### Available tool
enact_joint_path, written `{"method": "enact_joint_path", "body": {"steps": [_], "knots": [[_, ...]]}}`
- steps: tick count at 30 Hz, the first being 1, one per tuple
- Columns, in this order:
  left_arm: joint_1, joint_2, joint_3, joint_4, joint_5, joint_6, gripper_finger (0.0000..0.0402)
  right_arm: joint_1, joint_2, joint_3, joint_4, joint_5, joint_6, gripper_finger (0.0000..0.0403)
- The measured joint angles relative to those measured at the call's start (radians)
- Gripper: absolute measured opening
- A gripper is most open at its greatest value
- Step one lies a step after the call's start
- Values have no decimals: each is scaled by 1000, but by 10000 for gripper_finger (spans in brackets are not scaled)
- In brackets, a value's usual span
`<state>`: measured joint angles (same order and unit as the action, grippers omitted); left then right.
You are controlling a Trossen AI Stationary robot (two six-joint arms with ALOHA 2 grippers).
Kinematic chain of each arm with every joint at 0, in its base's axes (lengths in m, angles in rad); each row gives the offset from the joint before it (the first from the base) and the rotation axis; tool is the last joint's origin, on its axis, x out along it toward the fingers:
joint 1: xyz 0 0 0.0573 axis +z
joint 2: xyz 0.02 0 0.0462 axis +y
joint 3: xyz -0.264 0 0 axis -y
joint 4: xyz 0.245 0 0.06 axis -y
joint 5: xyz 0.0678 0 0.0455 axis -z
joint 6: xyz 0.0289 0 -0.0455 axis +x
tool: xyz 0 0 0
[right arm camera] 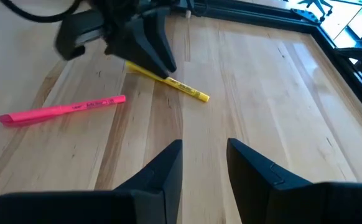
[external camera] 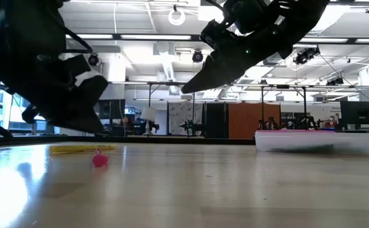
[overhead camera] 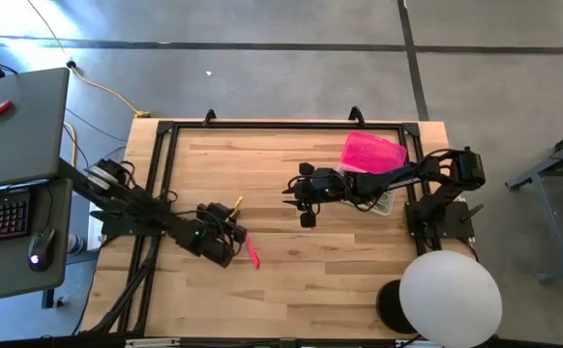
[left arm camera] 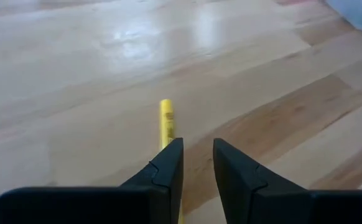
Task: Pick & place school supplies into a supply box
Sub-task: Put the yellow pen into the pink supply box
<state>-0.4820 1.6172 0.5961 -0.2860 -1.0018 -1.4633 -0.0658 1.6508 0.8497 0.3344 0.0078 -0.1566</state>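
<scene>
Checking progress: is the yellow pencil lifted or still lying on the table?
Lying flat on the table: the yellow pencil rests on the wood under the left gripper.

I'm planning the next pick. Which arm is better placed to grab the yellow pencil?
Left. The left gripper sits directly over the yellow pencil, its fingers apart with the pencil beside one. The right gripper hangs mid-table, apart from it, fingers apart and empty, nearer the supply box.

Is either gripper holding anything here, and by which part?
Neither holds anything. The left gripper stands open beside the yellow pencil on the table; the right gripper is open and empty.
</scene>
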Motion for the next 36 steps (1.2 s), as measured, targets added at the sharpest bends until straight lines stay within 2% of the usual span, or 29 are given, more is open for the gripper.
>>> {"method": "enact_joint_path", "body": {"steps": [8, 14, 23, 25, 29, 32, 34, 36], "knots": [[47, 74, -74, 205, 17, 4, 117, 0, 0, 0, 8, 0, 0, 103], [80, 173, -88, 396, 2, 109, 117, 0, 0, 0, 7, 0, -1, 103], [87, 245, -84, 433, -37, 80, 115, 0, 0, 0, 7, -3, -2, 103], [88, 246, -85, 436, -35, 94, 103, 0, 0, 0, 6, -3, -3, 103], [89, 248, -87, 495, -39, 156, 50, 0, 0, 0, 7, -3, -4, 103], [95, 239, -71, 542, -33, 208, 50, 0, 0, 0, 5, -3, 6, 103], [112, 225, -48, 539, -5, 257, 50, 0, 0, 0, -14, 11, 21, 103], [142, 203, -16, 546, 69, 337, 45, 1, -7, 0, -64, 52, 23, 103]]}}
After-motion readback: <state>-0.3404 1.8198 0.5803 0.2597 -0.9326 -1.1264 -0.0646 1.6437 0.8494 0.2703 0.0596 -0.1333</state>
